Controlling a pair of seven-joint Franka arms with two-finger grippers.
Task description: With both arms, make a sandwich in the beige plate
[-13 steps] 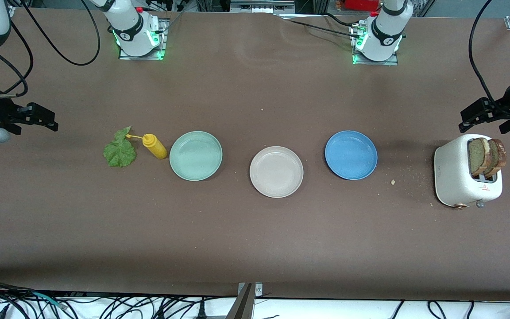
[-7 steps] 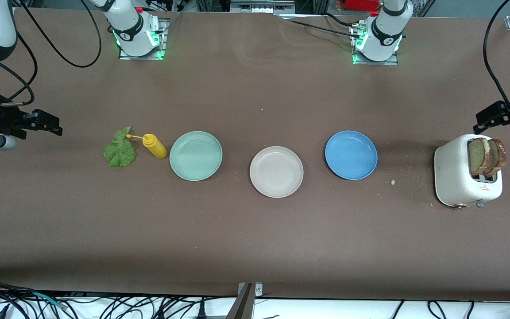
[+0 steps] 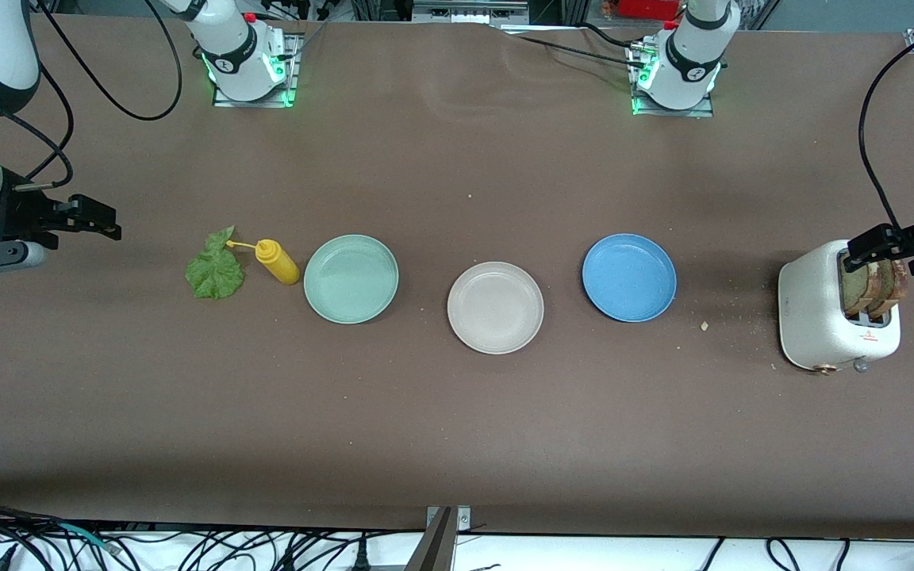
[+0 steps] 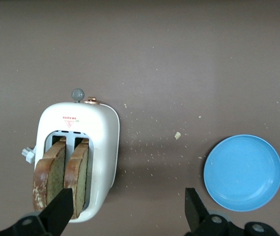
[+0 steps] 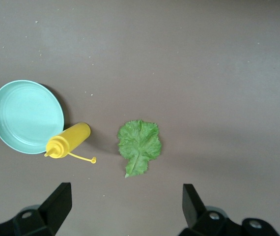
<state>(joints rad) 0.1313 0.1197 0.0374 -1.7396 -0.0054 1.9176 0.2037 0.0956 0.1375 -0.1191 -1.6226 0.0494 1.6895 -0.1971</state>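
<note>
Left gripper [image 3: 873, 244] sits right over the toaster [image 3: 822, 317] at the frame's right edge, fingers spread wide. In the left wrist view one fingertip [image 4: 61, 209] is at the bread [image 4: 61, 174], the other [image 4: 193, 206] well off over bare table, so the slices lie off to one side of the jaws' gap, not centred in it. Both slices stand upright in the slots, side by side, flat faces toward each other. Judging by that, the gripper needs to shift sideways to straddle a slice across its thin dimension.

Bread: tan, coarse crumb, dark crust. Toaster: glossy white, rounded. Crumbs scattered on the matte brown table [image 3: 457, 428].

Right gripper [image 3: 96, 224] waits at the frame's left edge, fingers apart, w/ lettuce [image 5: 139, 146] between them in its wrist view: ruffled, thin, limp, lying flat.

Beige plate [image 3: 495, 307] sits mid-frame, round, shallow, matte, nothing on it. Left arm is clearly nearer the bread, right nearer the lettuce.
</note>
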